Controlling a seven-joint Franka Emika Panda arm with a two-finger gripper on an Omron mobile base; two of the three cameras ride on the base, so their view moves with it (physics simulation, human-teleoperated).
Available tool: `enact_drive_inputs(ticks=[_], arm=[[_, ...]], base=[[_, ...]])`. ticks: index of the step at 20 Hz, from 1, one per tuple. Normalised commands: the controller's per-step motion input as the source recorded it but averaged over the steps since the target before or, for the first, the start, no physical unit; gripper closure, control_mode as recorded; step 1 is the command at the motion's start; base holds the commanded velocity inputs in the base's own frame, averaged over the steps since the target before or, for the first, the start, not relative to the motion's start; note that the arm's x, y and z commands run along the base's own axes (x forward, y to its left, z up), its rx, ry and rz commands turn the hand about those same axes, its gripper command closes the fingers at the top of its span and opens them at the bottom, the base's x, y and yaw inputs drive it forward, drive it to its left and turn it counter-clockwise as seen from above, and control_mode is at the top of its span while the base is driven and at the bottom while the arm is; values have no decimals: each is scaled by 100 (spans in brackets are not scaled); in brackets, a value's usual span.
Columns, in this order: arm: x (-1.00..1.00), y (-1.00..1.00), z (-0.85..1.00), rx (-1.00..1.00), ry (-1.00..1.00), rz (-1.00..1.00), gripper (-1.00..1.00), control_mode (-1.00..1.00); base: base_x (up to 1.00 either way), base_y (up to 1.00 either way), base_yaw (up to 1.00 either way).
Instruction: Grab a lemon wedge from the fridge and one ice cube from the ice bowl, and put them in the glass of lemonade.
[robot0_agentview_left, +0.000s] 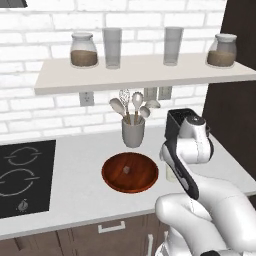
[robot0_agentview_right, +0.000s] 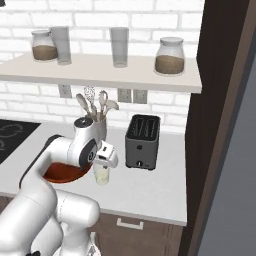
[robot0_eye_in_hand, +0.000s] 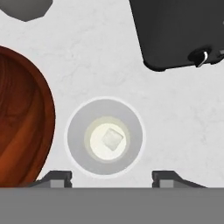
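Gripper (robot0_eye_in_hand: 112, 177) spread wide and empty, directly above the glass of lemonade (robot0_eye_in_hand: 105, 138) with an ice cube (robot0_eye_in_hand: 112, 139) inside, just beside the ice bowl (robot0_eye_in_hand: 24, 118) holding another cube (robot0_agentview_left: 127, 170).

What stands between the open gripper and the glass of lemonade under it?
Nothing visible. In the hand view the gripper looks straight down into the glass of lemonade, fingertips apart at its near rim. A pale ice cube already lies in the liquid. The ice bowl and toaster stand aside.
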Motion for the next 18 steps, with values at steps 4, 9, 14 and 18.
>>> enact_drive_inputs(ticks=[4, 9, 14, 18], arm=[[-4, 0, 34, 0, 0, 0, -100, -100], [-77, 0, 79, -1, -2, 1, -100, -100], [-80, 0, 13, -2, 0, 3, -100, -100], [-39, 0, -6, 0, 0, 0, -100, -100]], base=[[0, 0, 0], [0, 0, 0], [0, 0, 0], [0, 0, 0]])
